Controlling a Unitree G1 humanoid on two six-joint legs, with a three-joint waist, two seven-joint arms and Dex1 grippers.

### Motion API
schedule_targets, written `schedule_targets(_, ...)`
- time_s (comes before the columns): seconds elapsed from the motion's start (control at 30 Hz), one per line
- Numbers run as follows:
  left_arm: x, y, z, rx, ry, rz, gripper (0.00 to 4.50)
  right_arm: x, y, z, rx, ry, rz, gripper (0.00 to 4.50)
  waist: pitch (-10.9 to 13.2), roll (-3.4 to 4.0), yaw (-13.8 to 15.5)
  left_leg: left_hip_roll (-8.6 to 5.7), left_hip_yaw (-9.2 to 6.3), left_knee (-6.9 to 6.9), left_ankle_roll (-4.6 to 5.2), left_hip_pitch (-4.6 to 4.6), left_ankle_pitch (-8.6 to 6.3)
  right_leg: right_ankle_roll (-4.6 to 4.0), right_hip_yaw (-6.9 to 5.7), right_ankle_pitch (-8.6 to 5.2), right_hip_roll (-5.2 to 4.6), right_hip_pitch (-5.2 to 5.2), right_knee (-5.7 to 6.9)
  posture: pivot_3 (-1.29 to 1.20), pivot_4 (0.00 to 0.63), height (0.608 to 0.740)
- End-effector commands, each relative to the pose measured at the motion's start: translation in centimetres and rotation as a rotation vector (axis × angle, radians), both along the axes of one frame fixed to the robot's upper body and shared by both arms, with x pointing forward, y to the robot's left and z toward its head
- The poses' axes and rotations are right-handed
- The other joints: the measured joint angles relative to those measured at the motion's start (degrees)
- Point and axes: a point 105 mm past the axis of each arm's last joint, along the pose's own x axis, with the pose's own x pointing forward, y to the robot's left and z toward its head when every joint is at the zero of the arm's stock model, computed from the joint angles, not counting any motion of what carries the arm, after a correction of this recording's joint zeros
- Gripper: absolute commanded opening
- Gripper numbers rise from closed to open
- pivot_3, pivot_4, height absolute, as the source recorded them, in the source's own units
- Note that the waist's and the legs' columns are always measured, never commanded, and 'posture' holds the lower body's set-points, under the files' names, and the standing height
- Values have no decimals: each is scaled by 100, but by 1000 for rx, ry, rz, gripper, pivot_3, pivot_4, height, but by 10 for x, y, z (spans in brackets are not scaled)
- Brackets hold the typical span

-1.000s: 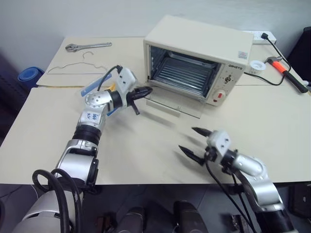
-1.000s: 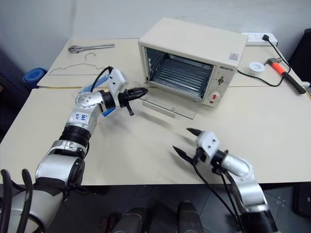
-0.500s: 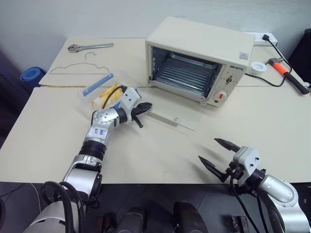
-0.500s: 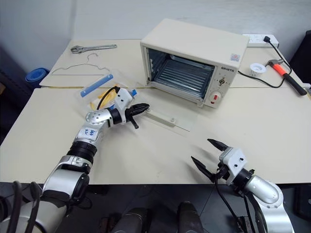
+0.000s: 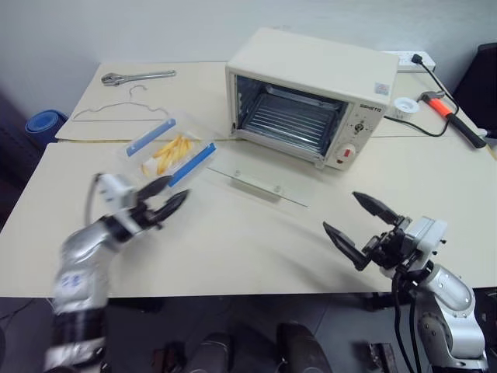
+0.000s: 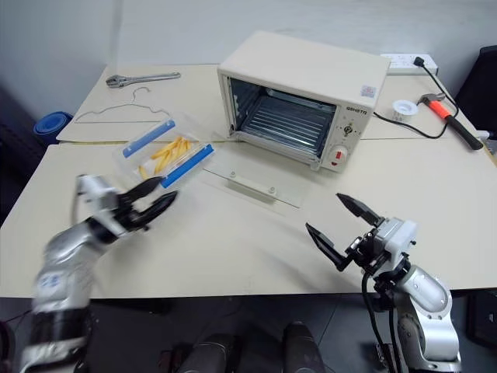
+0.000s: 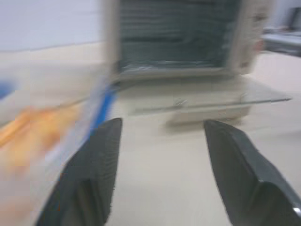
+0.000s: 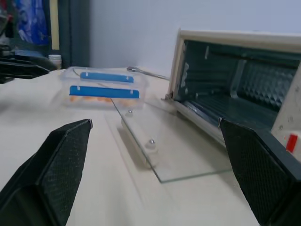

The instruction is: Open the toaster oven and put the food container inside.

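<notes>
The cream-white toaster oven (image 5: 311, 93) stands at the back of the table with its glass door (image 5: 256, 183) folded down flat, so the wire rack inside shows. To its left lies the food container (image 5: 171, 152), a clear box with two blue clips and yellow sticks inside. My left gripper (image 5: 167, 199) is open, low over the table just in front of the container and not touching it. Near the front right edge my right gripper (image 5: 342, 211) hovers wide open and empty, pointing toward the door (image 8: 160, 141) and the container (image 8: 103, 87).
A wrench (image 5: 140, 75) and a wire hanger (image 5: 124, 105) lie at the back left. At the back right are a hammer (image 5: 450, 109), a white tape roll (image 5: 404, 103) and a power strip with a black cord (image 5: 419, 128). A blue object (image 5: 43, 120) sits on the floor at the left.
The oven door has gone from half lowered to flat. My left gripper left the door, swung left to just in front of the container, and opened. My right gripper rose a little.
</notes>
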Motion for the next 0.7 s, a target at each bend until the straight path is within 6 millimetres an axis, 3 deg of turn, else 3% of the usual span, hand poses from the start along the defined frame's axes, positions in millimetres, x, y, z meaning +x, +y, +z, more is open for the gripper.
schedule_targets(0.03, -25, 47, -2, -64, 24, 227, 4174, -3, 11, 12, 4, -76, 60, 4500, 0, -1, 58, -4, -3, 2, 2, 2, -1, 0, 0, 0, -1, 6, -3, 0, 150, 740)
schedule_targets(0.07, -34, 59, -9, -80, 56, 284, 4479, -2, 16, 12, -11, -87, 86, 4500, -1, -1, 84, -4, -2, 4, 4, 3, -2, 0, -1, 0, -1, 8, -5, 0, 150, 740)
schedule_targets(0.17, -43, 68, -13, -123, 91, 364, 4479, 0, 22, 11, -41, -92, 128, 4500, -2, -4, 145, -5, -7, 6, 5, 3, -2, 0, -2, 0, -2, 13, -7, 0, 150, 740)
schedule_targets(0.33, -15, 58, 1, -194, 243, 394, 4479, 5, 21, 11, -60, -90, 145, 4500, -3, -7, 266, -9, -50, 20, 2, 1, -1, -5, -2, 3, 1, 35, -12, 0, 150, 740)
schedule_targets(0.43, 7, 46, 17, -233, 313, 340, 4479, 7, 18, 10, -78, -78, 143, 4500, -3, -7, 254, -8, -45, 16, -1, 9, -1, -6, -2, 3, 2, 35, -7, 0, 150, 740)
schedule_targets(0.7, 69, 33, 41, -305, 500, 406, 4479, 9, 19, 4, -91, -54, 131, 4500, -4, -10, 91, -5, -36, 9, -6, -3, -1, -5, -21, 3, 8, 6, 8, 0, 150, 740)
